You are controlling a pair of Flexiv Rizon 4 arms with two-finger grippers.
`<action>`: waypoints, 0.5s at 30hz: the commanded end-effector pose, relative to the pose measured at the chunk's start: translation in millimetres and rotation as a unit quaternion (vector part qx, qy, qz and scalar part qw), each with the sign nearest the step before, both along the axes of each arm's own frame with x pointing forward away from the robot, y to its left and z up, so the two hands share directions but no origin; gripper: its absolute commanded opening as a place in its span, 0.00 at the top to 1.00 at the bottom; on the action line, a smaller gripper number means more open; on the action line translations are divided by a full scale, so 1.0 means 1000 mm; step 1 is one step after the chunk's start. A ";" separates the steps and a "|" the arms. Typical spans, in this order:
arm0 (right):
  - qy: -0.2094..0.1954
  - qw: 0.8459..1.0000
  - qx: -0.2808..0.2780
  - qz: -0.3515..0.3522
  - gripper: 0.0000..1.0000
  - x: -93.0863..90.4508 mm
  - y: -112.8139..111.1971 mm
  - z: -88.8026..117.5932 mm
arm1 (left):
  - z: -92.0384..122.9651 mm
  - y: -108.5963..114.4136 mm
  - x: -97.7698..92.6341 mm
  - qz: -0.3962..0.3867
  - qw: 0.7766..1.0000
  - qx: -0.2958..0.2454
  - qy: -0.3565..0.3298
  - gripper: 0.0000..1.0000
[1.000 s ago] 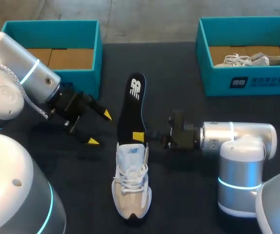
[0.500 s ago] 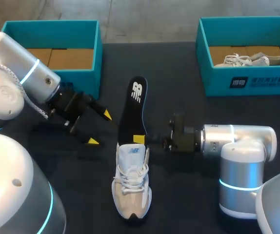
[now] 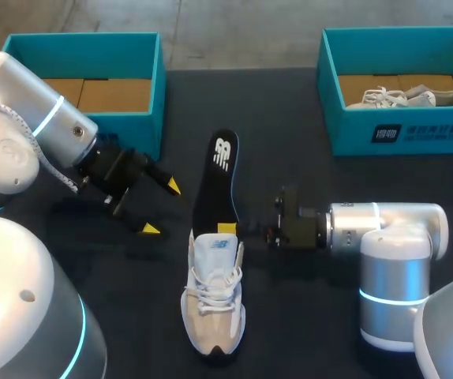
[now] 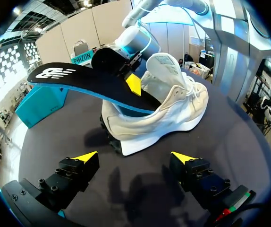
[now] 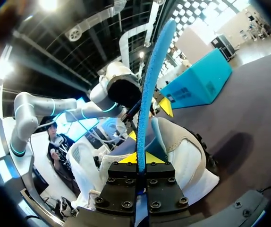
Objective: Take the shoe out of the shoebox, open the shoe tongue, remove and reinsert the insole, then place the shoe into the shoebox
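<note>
Shoe point(image 3: 213, 296) on dark table point(image 3: 290, 110), lower centre of frame, toe toward bottom edge, outside both boxes. Black insole point(image 3: 217, 178) sticks out of its opening, running up toward frame centre, logo end free. Right gripper point(image 3: 228, 227), coming in from the right, clenched on the insole's edge just above the tongue; wrist view shows both fingers pinching it. Left gripper point(image 3: 162, 208), centre left, fingers spread wide, nothing held, apart from the shoe. Teal shoebox point(image 3: 84, 47) upper left; second box point(image 3: 400, 130) upper right, holding another shoe point(image 3: 408, 97).
</note>
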State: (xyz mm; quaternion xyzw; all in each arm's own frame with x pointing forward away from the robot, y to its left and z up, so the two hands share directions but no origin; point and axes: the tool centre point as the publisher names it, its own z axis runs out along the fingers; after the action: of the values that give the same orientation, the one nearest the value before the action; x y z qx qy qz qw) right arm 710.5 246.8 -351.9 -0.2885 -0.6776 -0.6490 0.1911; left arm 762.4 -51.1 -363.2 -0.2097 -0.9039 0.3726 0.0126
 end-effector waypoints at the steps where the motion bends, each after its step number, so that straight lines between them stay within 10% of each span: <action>1: 0.000 1.000 0.000 0.004 1.00 -0.005 0.002 -0.007 | 0.001 0.000 0.000 0.000 1.000 0.002 0.000 0.00; 15: 0.014 1.000 -0.009 0.017 1.00 -0.010 0.009 -0.012 | 0.001 0.000 0.000 0.000 1.000 0.002 0.000 0.00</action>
State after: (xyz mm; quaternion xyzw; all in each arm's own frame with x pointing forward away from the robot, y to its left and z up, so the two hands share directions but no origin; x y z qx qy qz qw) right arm 704.3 251.4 -357.1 -0.2869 -0.6810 -0.6411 0.2070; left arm 762.4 -51.1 -363.2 -0.2097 -0.9039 0.3726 0.0126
